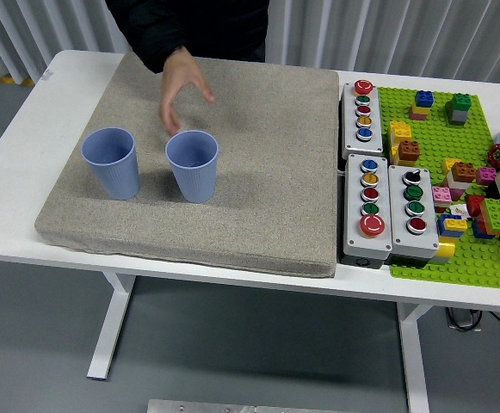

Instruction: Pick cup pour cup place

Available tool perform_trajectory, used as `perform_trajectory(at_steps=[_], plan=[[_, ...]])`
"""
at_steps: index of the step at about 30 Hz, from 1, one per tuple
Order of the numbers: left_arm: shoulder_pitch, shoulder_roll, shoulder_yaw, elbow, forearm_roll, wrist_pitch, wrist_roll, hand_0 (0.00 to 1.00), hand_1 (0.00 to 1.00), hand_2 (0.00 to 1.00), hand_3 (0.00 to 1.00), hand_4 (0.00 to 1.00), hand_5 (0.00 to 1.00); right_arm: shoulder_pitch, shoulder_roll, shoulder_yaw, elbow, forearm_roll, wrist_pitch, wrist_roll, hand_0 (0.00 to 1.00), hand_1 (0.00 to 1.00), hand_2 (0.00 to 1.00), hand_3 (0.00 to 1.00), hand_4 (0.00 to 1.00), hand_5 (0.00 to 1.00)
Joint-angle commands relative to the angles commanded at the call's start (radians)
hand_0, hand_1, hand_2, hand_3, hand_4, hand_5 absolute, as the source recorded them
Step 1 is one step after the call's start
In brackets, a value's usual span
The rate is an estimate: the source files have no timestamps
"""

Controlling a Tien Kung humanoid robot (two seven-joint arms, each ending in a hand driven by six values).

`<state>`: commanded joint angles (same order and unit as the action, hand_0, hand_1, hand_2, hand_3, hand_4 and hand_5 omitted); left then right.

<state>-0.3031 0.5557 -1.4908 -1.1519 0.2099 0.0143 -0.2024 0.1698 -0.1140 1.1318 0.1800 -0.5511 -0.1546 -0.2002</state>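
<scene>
On the white surface (pixel 26 129) lay a thick grey mat (pixel 258 172), and we saw two blue cups standing upright on it, near its left side. The left cup (pixel 111 162) and the right cup (pixel 193 165) stood side by side, apart and not touching, both with their mouths up. We could not tell whether either cup held anything; their insides looked plain blue from above.

Behind the right cup a person (pixel 194 26) in a dark sleeve stood at the far side and reached down over the mat. The person's hand (pixel 182 86) hung just above and behind the rim of the right cup, fingers loosely spread and pointing down, gripping nothing. It seemed clear of the cup, though the angle left that a little uncertain.

To the right of the mat sat three grey button boxes: one at the back (pixel 362 119) and two side by side nearer the front (pixel 369 209) (pixel 414 211), each with a row of coloured buttons. Further right lay a green baseplate (pixel 482 262) scattered with small coloured building bricks.

Neither of the robot's own arms showed anywhere in our view.
</scene>
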Motion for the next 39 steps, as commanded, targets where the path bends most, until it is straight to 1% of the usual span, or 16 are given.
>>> perform_trajectory(at_steps=[21,30,31,33,34,35,36,37,39], plan=[[0.005,-0.001,0.002,-0.003,0.003,0.001,0.004,0.790,0.770,0.870,0.893,0.820,0.998,-0.005,0.001,-0.001,0.000,0.000,0.000,0.000,0.721,0.686,0.732,0.698,0.319,0.303],[0.014,-0.009,-0.001,-0.026,0.013,0.012,0.003,0.789,0.769,0.868,0.889,0.822,0.998,-0.001,0.001,0.000,0.000,0.001,-0.004,0.000,0.720,0.686,0.733,0.698,0.319,0.302],[0.014,-0.009,-0.002,-0.027,0.012,0.017,0.003,0.780,0.758,0.849,0.866,0.822,0.998,0.000,0.001,0.000,0.000,0.000,-0.004,0.000,0.720,0.686,0.732,0.697,0.319,0.303],[0.015,-0.009,-0.004,-0.035,0.010,0.029,-0.001,0.780,0.758,0.849,0.866,0.822,0.998,0.001,0.001,-0.002,0.000,0.000,-0.006,0.001,0.720,0.686,0.732,0.697,0.319,0.303],[0.018,-0.009,-0.006,-0.047,0.019,0.046,-0.002,0.780,0.758,0.849,0.866,0.822,0.998,0.001,0.001,-0.004,0.000,0.003,-0.007,0.002,0.720,0.686,0.732,0.697,0.319,0.303],[0.020,-0.009,-0.007,-0.061,0.029,0.086,-0.003,0.780,0.758,0.849,0.866,0.822,0.998,0.001,0.001,-0.006,0.000,0.005,-0.008,0.003,0.720,0.686,0.732,0.697,0.319,0.303],[0.025,-0.010,-0.011,-0.080,0.050,0.114,0.006,0.780,0.758,0.849,0.866,0.822,0.998,0.001,0.002,-0.009,0.000,0.007,-0.010,0.003,0.720,0.686,0.732,0.697,0.319,0.303],[0.028,-0.010,-0.013,-0.104,0.095,0.160,0.013,0.438,0.391,0.418,0.429,0.625,0.777,0.001,0.002,-0.011,0.000,0.008,-0.011,0.003,0.721,0.686,0.729,0.696,0.318,0.303],[0.036,-0.012,-0.017,-0.159,0.179,0.243,0.041,0.438,0.391,0.418,0.429,0.625,0.777,0.000,0.003,-0.011,0.000,0.007,-0.014,0.004,0.721,0.686,0.729,0.696,0.318,0.303]])
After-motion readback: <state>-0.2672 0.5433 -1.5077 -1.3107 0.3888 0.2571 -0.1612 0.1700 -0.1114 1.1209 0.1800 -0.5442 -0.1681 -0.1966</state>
